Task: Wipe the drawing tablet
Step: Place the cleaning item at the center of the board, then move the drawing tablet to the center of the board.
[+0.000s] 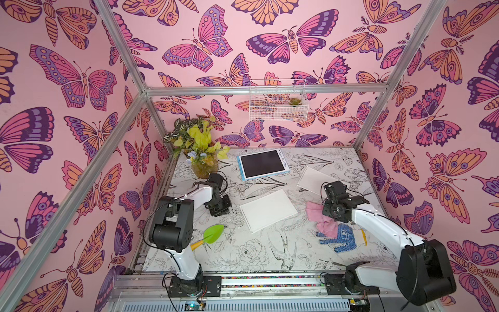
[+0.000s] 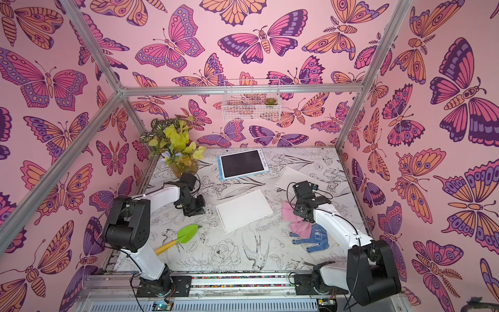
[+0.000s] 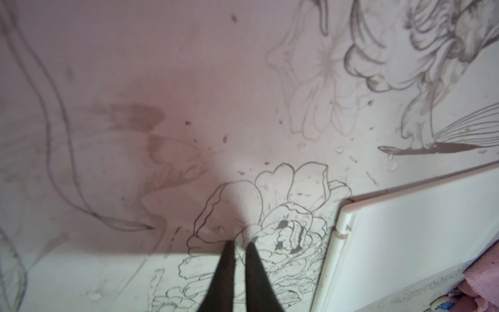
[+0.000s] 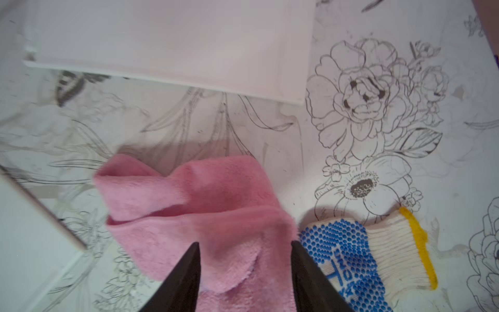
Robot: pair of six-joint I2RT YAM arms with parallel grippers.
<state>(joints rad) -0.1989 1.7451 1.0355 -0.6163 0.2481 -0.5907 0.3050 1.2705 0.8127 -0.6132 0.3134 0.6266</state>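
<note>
Your right fingers (image 4: 183, 275), parted, straddle the cloth (image 4: 202, 194) unpinched; left fingers (image 3: 225, 270) barely parted, empty.

The left arm (image 1: 186, 259) and the right arm (image 1: 378, 224) were built alike: glossy white shells on the long links and blocky matte-black housings at the joints. Each rose from a black base plate (image 1: 194, 287) mounted on a silver rail (image 1: 270, 281). Thin black cables (image 1: 145, 229) looped outside the joints. The left hand (image 3: 239, 244) and the right hand (image 4: 245, 244) were black too, each with two dark fingers (image 4: 183, 278) tapering to narrow points.
</note>
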